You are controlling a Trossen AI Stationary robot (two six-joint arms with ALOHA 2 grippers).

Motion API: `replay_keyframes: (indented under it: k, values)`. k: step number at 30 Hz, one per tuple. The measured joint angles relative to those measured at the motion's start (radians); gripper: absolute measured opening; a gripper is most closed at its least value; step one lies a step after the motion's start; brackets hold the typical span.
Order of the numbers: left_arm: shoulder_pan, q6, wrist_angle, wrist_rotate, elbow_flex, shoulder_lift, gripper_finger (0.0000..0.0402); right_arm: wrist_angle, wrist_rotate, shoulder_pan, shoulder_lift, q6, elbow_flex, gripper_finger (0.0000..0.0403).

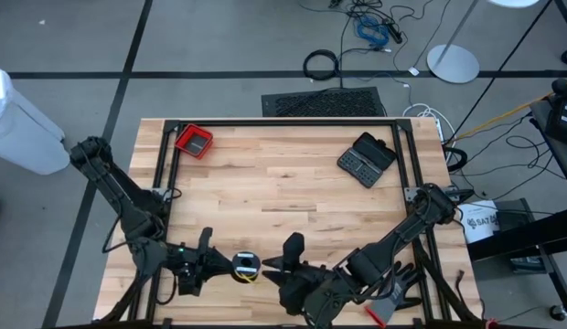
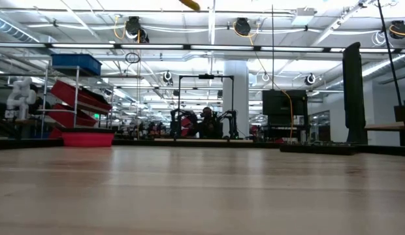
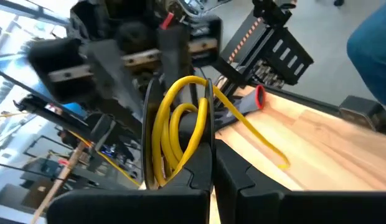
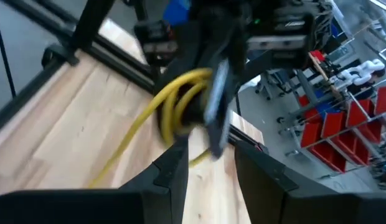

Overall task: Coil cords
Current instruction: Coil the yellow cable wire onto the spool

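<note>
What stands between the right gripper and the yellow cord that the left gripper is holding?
Nothing visible. The left gripper is shut on the coiled yellow cord; the right gripper faces it with open jaws and a clear gap to the coil.
</note>
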Motion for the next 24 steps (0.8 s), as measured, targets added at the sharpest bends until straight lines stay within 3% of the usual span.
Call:
replay_keyframes:
  k: [10, 15, 24]
  values:
    - [-0.001, -0.005, 0.031, -0.006, 0.0, 0.054, 0.0004, 0.086, -0.092, -0.024, 0.02, 0.06, 0.0, 0.0116]
    - [-0.004, -0.009, 0.041, -0.01, 0.0, 0.053, 0.0004, 0.09, -0.071, -0.029, 0.04, 0.094, 0.0, 0.011]
    - [-0.004, -0.059, 0.048, -0.009, 0.0, 0.053, 0.0004, 0.072, -0.06, -0.014, 0.043, 0.098, 0.0, 0.0009]
